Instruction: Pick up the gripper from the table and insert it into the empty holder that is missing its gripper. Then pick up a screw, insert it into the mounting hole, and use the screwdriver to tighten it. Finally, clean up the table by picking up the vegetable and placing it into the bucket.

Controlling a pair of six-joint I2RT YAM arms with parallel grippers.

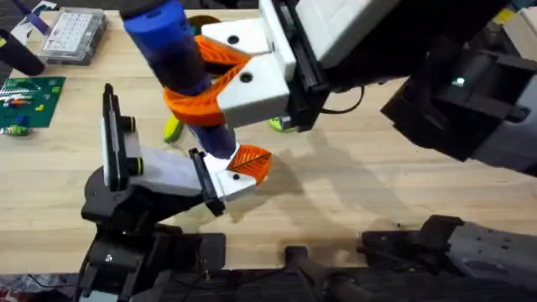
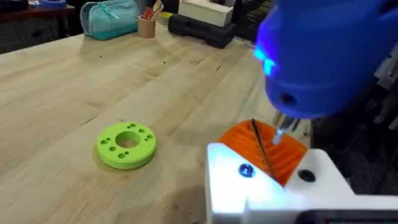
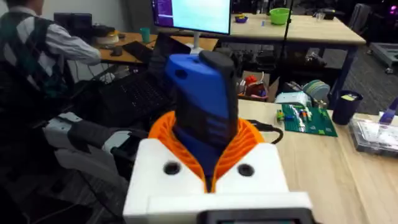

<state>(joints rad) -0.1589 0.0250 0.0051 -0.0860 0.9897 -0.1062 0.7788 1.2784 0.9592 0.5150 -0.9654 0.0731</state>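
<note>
Far left on the counter [image 1: 352, 201] sits a clear compartment box [image 1: 74, 35]; can't make out what's inside. Next, the left end effector [image 1: 237, 170], fully shut. Then the right end effector [image 1: 214, 75], orange pads clamped around the blue screwdriver [image 1: 172, 46], held steeply tilted, bit [image 2: 262, 149] pointing down at the left one's orange pad [image 2: 264, 152].

I note the screwdriver [image 1: 172, 46] is bright blue with a short silvery bit. The right gripper [image 1: 214, 71] shows white fingers with orange ribbed pads. The flat ring [image 2: 126, 145] is bright green. The table [image 2: 74, 87] is pale wood grain.
</note>
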